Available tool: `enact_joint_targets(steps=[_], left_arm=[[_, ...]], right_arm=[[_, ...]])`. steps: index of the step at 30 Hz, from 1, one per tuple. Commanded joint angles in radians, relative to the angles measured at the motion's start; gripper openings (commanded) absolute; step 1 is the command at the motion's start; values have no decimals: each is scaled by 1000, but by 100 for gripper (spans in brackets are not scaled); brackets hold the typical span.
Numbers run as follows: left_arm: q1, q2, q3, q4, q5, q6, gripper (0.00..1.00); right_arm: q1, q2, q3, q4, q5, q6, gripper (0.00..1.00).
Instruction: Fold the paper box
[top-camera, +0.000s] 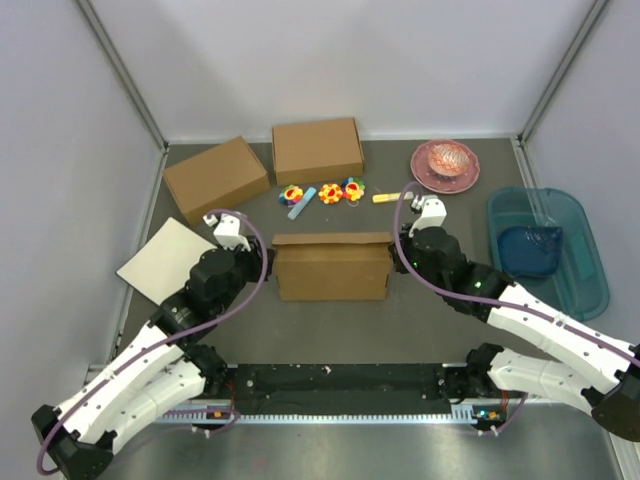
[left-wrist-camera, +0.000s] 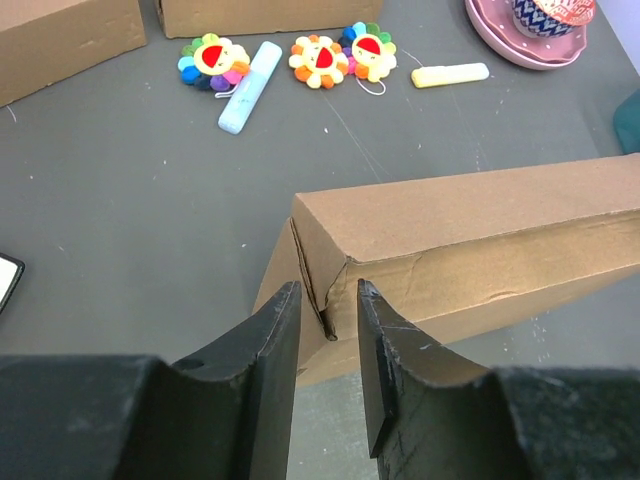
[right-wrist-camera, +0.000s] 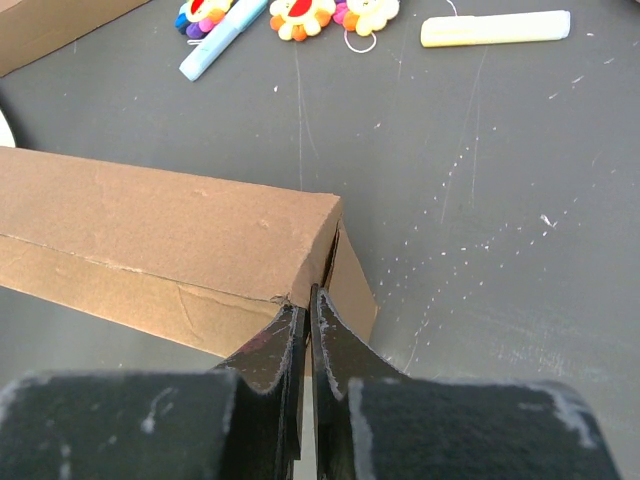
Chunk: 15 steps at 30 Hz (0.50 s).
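Seen from overhead, the wrist housings cover both sets of fingertips, so contact with the paper box (top-camera: 330, 268) shows only in the wrist cameras. Each of those views cuts off the box's far end, and the black fingers hide its lower near corner. The left gripper (left-wrist-camera: 328, 335) stands parted, with the box's left-end corner seam in the gap just ahead and neither finger plainly touching cardboard. The right gripper (right-wrist-camera: 308, 322) is closed, tips meeting at the box's right-end top corner. Whether they pinch a flap edge cannot be made out. The box sits between the two grippers.
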Motion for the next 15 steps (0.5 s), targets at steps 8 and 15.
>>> enact_joint_targets(steps=[8, 15], left_arm=[[-2, 30, 39, 38, -37, 59, 28], [-2, 55, 59, 53, -30, 71, 27]], right_arm=[[5, 31, -43, -153, -12, 5, 0], [3, 35, -47, -153, -14, 5, 0]])
